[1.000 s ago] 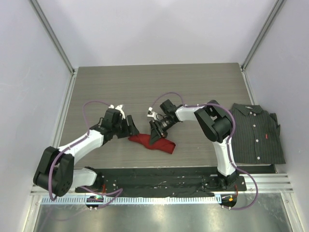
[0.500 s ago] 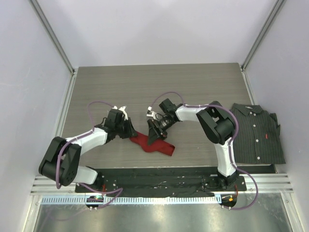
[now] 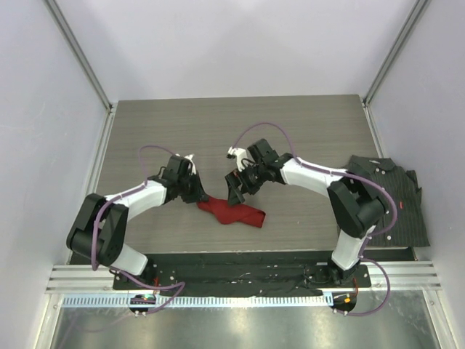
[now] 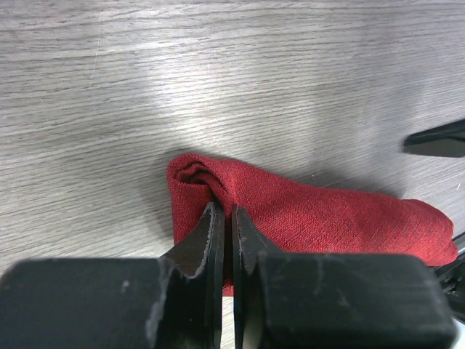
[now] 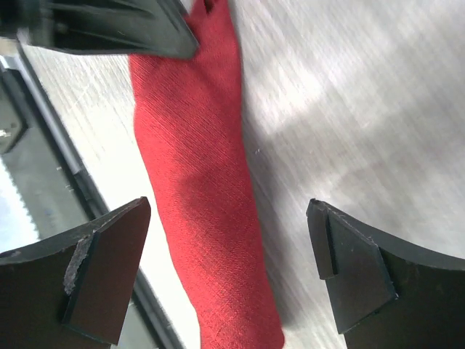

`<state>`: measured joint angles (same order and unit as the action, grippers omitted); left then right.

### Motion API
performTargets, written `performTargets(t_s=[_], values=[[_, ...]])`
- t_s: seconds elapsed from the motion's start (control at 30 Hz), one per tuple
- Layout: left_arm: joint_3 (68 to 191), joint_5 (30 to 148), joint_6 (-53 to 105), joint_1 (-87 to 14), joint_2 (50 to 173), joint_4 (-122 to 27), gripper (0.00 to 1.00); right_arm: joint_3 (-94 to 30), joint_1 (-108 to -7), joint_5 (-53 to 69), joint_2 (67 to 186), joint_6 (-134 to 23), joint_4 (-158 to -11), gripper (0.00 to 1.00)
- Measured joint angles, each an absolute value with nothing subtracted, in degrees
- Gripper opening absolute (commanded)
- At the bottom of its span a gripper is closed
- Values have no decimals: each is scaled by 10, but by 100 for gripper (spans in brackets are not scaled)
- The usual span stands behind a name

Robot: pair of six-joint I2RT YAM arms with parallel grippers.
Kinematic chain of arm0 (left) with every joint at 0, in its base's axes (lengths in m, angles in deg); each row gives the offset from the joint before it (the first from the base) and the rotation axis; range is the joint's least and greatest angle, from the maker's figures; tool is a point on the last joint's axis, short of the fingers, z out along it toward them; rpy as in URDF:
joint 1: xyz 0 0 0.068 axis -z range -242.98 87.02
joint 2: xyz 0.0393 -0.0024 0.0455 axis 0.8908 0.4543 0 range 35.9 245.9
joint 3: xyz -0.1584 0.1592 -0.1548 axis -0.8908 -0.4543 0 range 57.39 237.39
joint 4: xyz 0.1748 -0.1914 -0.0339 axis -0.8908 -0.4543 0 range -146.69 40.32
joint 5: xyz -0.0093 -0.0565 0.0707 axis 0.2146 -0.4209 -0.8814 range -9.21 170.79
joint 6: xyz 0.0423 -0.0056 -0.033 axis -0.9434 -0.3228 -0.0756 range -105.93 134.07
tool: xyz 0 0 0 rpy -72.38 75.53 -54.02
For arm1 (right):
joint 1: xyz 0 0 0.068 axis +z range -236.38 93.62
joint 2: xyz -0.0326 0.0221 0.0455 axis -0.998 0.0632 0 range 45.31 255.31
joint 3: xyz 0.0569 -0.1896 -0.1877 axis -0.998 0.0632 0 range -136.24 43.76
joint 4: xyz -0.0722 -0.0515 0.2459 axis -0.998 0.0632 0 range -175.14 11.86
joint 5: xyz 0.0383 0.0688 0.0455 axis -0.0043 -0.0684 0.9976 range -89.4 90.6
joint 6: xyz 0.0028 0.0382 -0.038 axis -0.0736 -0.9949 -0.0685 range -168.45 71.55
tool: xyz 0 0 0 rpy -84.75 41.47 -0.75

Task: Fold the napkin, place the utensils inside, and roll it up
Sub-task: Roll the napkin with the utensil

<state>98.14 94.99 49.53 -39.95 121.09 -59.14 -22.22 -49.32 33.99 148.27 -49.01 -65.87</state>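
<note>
napkin (image 3: 234, 214) rolled up, utensils unseen | left gripper (image 4: 223, 218) pinching its end | right gripper (image 5: 225, 218) spread wide, empty | likely near finish

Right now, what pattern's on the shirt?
The shirt is dark with thin pale pinstripes; clearest in the top external view.

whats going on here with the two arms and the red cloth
Two robot arms are working on the red napkin, which lies bunched into a long roll on the table. The left tool is pinched shut on the roll's left end. The right tool hangs wide open over it, gripping nothing. No utensils show; a folded striped shirt lies off to the right.
</note>
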Motion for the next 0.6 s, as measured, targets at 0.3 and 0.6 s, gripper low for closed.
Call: performTargets(t_s=[0.3, 0.6], values=[[1013, 955, 495, -400, 1232, -630, 2, -210, -432, 265, 1456, -428, -695, 100], [1026, 956, 493, -400, 1240, -648, 2, -217, -369, 197, 1493, -394, -688, 100]])
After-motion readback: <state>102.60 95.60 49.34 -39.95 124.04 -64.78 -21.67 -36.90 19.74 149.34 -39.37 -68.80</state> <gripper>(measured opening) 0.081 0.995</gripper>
